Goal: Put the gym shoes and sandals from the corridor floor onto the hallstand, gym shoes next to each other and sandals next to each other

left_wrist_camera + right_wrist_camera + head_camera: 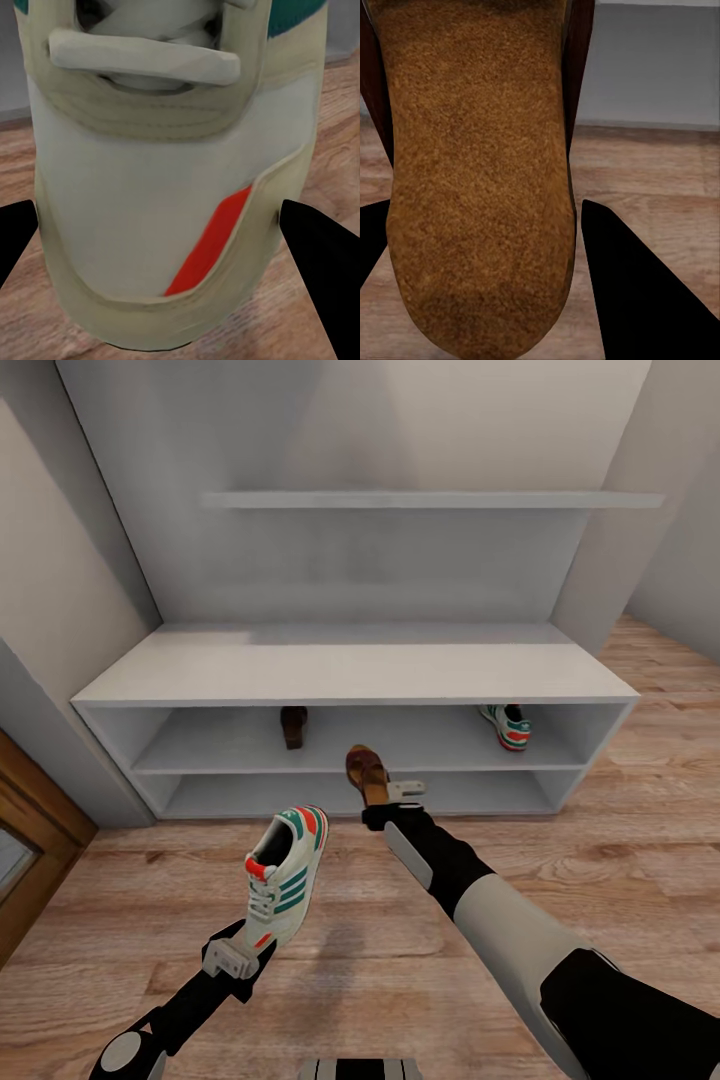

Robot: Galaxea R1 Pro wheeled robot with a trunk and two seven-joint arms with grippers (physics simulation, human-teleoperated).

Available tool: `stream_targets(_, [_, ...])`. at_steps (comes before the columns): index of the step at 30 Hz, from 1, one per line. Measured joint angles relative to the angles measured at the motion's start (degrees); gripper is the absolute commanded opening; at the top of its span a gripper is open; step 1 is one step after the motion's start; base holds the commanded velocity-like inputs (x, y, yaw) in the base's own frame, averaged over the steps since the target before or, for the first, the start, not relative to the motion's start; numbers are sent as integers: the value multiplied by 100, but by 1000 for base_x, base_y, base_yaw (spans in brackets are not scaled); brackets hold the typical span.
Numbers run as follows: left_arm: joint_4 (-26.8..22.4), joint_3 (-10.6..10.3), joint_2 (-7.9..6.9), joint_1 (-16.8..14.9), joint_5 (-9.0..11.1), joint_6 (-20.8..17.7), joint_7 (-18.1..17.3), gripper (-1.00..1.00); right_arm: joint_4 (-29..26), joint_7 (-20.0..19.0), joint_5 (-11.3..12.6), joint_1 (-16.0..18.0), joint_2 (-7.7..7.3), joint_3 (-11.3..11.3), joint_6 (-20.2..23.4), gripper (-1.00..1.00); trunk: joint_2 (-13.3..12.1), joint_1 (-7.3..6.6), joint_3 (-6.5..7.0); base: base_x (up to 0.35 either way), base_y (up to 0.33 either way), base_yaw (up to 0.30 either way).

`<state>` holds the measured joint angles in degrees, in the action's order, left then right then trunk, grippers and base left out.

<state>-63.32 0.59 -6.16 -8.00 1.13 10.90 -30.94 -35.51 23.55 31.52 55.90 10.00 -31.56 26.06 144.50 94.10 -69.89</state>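
My left gripper (243, 950) is shut on the toe of a white gym shoe (285, 875) with green stripes, holding it above the corridor floor (330, 960). Up close, the left wrist view has that shoe's toe (165, 195) between the dark fingers (322, 262). My right gripper (388, 798) is shut on a brown sandal (366, 774), in front of the hallstand's (340, 660) lower shelf. The tan footbed (472, 172) shows in the right wrist view. On the upper shelf stand a second sandal (293, 726) towards the left and a second gym shoe (508, 726) at the right.
A thin floating wall shelf (430, 500) hangs above the hallstand. A wooden door frame (30, 840) stands at the left edge. Grey walls close in both sides of the alcove. Wood planks run on to the right of the rack (660, 690).
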Motion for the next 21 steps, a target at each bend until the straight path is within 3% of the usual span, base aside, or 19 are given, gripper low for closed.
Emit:
stream_targets(6, [9, 6, 0, -5, 0, 0, -6, -100, 0, -25, -2, 0, 0, -55, 2, -100, 0, 0, 0, 0, 27, 0])
stream_targets(21, [8, 2, 0, -9, 0, 0, -6, -100, 0, -32, -4, 0, 0, -76, 3, -100, 0, 0, 0, 0, 155, 0])
